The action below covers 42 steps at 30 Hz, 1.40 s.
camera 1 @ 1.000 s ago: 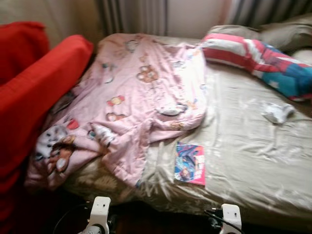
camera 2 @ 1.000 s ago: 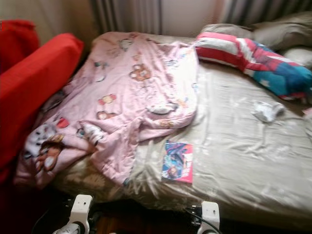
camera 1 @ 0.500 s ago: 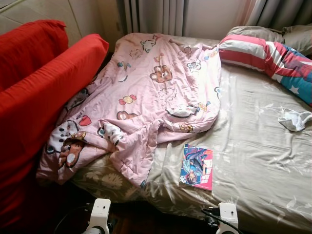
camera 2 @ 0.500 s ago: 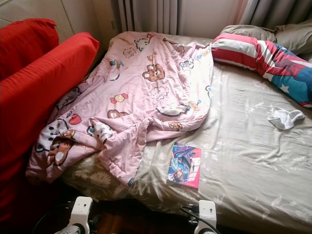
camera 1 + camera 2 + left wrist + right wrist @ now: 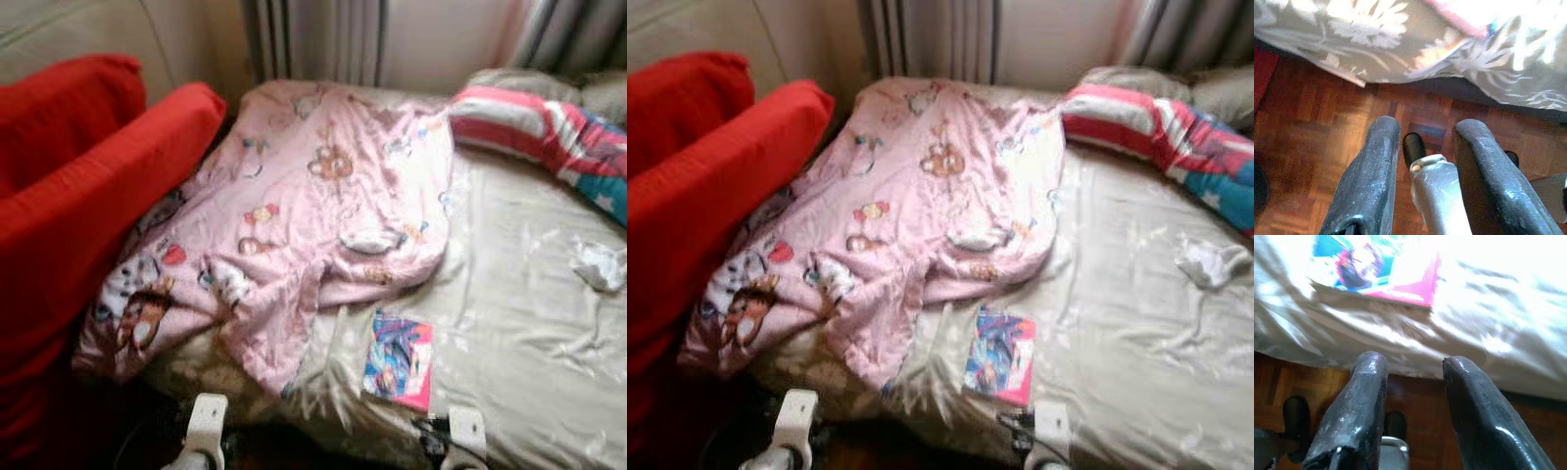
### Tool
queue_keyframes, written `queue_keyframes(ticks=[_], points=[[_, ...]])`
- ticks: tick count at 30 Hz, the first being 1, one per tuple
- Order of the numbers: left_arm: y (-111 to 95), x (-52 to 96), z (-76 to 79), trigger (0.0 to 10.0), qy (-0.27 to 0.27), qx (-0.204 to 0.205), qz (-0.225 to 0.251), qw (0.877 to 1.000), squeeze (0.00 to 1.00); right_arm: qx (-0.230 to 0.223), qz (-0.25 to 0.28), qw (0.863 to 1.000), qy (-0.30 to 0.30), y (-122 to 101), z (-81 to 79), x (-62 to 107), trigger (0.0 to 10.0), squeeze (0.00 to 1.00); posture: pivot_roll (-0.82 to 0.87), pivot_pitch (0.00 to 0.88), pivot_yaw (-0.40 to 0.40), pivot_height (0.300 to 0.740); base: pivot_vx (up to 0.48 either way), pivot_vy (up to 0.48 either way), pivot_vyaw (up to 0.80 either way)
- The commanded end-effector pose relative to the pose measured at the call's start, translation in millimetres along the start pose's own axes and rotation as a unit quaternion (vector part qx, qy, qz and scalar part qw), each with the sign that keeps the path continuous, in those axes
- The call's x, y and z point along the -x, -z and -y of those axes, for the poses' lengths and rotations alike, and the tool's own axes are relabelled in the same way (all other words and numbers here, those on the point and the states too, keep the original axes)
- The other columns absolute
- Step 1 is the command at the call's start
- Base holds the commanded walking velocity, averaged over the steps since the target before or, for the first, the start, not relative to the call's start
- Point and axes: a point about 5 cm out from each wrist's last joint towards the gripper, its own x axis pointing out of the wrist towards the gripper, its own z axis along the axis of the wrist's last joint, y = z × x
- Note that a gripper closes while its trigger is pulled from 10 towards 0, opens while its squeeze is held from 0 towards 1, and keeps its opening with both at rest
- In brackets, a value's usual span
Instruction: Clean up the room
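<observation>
**Facing the unmade bed, both pincers low and empty**

Standing at the bed's (image 5: 529, 323) near edge. Pink blanket (image 5: 313, 206) is lying crumpled over its left half, spilling toward the red cushions (image 5: 88, 215). Book (image 5: 399, 358) is resting on the beige sheet near the edge; white sock (image 5: 600, 265) lies far right. Left pincer (image 5: 1425, 161) is hanging over wooden floor (image 5: 1312, 127), fingers apart, empty. Right pincer (image 5: 1413, 396) is hanging just below the book, fingers apart.
</observation>
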Motion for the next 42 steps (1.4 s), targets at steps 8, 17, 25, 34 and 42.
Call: queue_keyframes(ticks=[8,17,25,34,42], points=[[2,0.7,-0.4,10.0,0.001,-0.010,0.000,1.000,0.00,-0.005,0.003,1.000,0.002,2,1.5,1.0,10.0,0.00,-0.02,0.105,-0.007,0.740,0.122,0.000,0.00],[-52,-4.1,-5.1,10.0,-0.010,0.000,0.121,0.993,0.00,-0.020,0.090,0.996,-0.019,-33,-7.3,-3.8,10.0,0.00,-0.03,0.111,-0.009,0.740,0.000,0.000,0.00],[-113,9.2,-11.5,10.0,-0.011,0.004,0.296,0.955,0.00,0.000,0.245,0.969,-0.028,-90,-11.8,0.6,10.0,0.00,-0.05,0.118,-0.010,0.740,0.000,0.000,0.00],[-117,33.2,-10.1,10.0,-0.011,-0.008,0.376,0.926,0.00,0.011,0.339,0.941,-0.005,-109,-8.5,15.0,10.0,0.00,-0.04,0.124,-0.022,0.740,0.000,0.000,0.00],[-125,39.8,-14.6,10.0,-0.021,-0.019,0.387,0.922,0.00,0.002,0.339,0.941,-0.002,-103,-5.2,17.6,10.0,0.00,-0.04,0.127,-0.023,0.740,0.000,0.000,0.00]])
